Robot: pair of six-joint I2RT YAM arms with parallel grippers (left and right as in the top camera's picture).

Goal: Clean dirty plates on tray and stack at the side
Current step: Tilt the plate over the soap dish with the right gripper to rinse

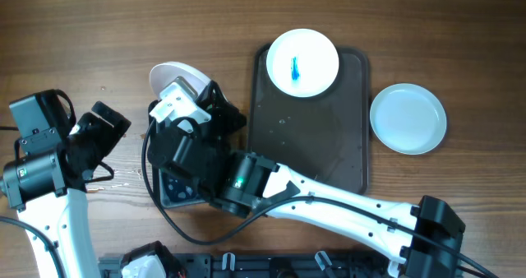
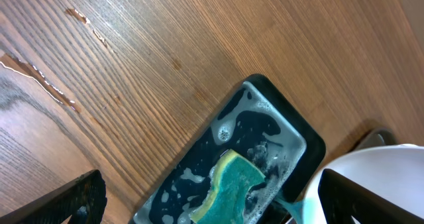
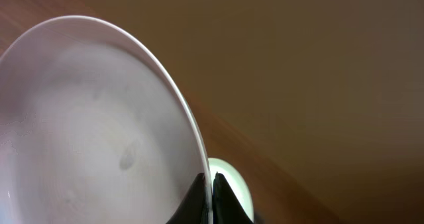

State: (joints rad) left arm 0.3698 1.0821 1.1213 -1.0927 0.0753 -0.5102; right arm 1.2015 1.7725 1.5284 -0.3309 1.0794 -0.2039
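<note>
At the far left, the left end effector (image 1: 105,123) hangs over the bare desk (image 1: 82,31) with its fingers (image 2: 86,199) spread wide. Its wrist camera looks down on a small black tub (image 2: 301,134) of soapy water with a green sponge (image 2: 235,184) lying in it. To the right, the right arm reaches across over that tub. The right end effector (image 3: 210,196) is closed narrowly on the rim of the held plate (image 1: 171,75), which is lifted off the desk and tilted, left of the tray. Its white face shows only a faint grey mark in the wrist view. Further right lies the dark tray (image 1: 312,138). At its far end sits the smeared plate (image 1: 316,44), with a blue smear (image 1: 295,68) at its centre. Just beside the tray's right edge, the plain white plate (image 1: 408,118) rests flat on the desk.
</note>
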